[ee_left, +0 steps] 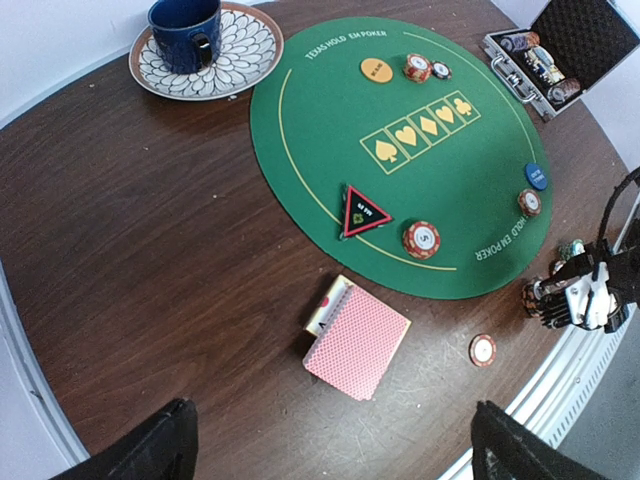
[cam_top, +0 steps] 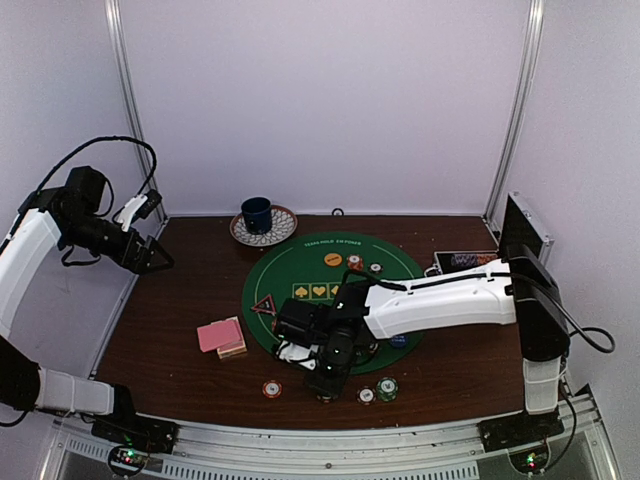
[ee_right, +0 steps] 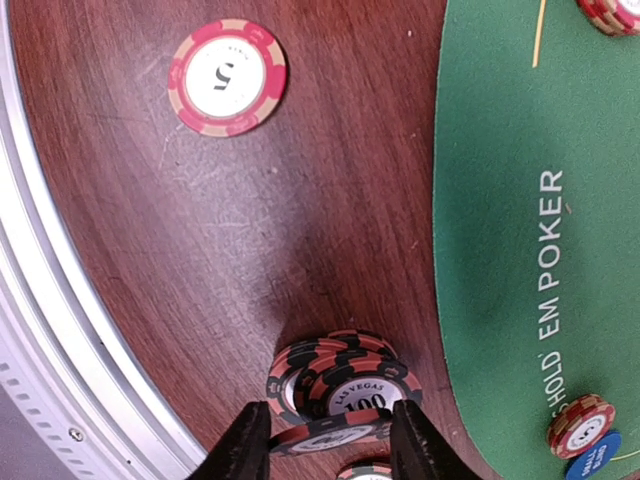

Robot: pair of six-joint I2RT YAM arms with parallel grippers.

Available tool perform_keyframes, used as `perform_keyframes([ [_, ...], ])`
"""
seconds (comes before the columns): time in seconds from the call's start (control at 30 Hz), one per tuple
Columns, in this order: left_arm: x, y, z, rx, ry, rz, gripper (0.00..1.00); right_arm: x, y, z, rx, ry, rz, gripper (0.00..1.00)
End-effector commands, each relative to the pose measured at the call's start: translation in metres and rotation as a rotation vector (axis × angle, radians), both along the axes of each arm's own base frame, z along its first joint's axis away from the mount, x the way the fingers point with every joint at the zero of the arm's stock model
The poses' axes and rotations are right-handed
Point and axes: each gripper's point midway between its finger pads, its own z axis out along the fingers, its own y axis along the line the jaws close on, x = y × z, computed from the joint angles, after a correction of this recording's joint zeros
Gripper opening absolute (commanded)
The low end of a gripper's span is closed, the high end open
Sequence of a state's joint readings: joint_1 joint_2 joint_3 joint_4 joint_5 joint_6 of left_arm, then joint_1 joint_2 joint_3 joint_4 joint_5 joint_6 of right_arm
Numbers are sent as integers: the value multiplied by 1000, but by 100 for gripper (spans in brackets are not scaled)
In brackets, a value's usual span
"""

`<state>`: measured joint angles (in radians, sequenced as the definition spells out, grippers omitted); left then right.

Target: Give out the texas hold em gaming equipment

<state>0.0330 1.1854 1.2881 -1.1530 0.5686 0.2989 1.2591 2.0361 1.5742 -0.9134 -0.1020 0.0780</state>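
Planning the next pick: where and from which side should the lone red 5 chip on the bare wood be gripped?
Take the red 5 chip by its striped rim, fingers on opposite edges, coming straight down. It lies flat, alone on the wood, so likely only its thin edge offers a hold.

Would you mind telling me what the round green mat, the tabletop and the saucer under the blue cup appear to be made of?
Green mat: probably felt or fabric, matte, no glare, printed lettering.
Tabletop: dark wood or wood-look laminate, grain and fine scratches.
Saucer: likely glazed ceramic, smooth patterned rim.
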Motion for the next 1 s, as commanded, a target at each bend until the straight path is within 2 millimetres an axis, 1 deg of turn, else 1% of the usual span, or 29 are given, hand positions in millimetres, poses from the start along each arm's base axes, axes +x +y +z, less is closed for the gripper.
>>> perform_keyframes([
  [0.0, -1, 1, 8, 8, -43, -10, 98, 4, 5, 14, 15, -31, 0, 45],
  [0.07, -1, 1, 8, 7, -41, -10, 97, 4, 5, 14, 19, -29, -4, 40],
  [0.13, -1, 1, 8, 10, -41, -10, 98, 5, 5, 14, 21, -31, -10, 39],
  [0.23, -1, 1, 8, 8, -43, -10, 98, 10, 6, 17, 22, -43, -15, 30],
  [0.27, -1, 1, 8, 8, -42, -11, 97, 12, 8, 18, 25, -49, -18, 29],
  [0.43, -1, 1, 7, 10, -42, -11, 98, 36, 16, 30, 58, -68, -53, 27],
  [0.47, -1, 1, 8, 10, -44, -11, 98, 41, 18, 32, 65, -70, -60, 29],
  [0.5, -2, 1, 8, 11, -44, -11, 97, 45, 20, 34, 71, -73, -67, 36],
  [0.6, -2, 2, 7, 13, -44, -11, 98, 55, 27, 37, 92, -68, -85, 47],
  [0.63, -2, 2, 7, 15, -46, -11, 98, 57, 29, 37, 93, -66, -92, 53],
  [0.67, -2, 2, 7, 16, -46, -11, 98, 58, 30, 36, 91, -57, -97, 59],
  [0.73, -2, 2, 7, 16, -45, -13, 98, 52, 30, 32, 81, -23, -89, 65],
  [0.8, -3, 2, 6, 20, -47, -14, 98, 44, 31, 27, 89, 14, -76, 67],
  [0.97, -3, 1, 5, 17, -43, -19, 98, 29, 28, 9, 66, 53, -52, 67],
])
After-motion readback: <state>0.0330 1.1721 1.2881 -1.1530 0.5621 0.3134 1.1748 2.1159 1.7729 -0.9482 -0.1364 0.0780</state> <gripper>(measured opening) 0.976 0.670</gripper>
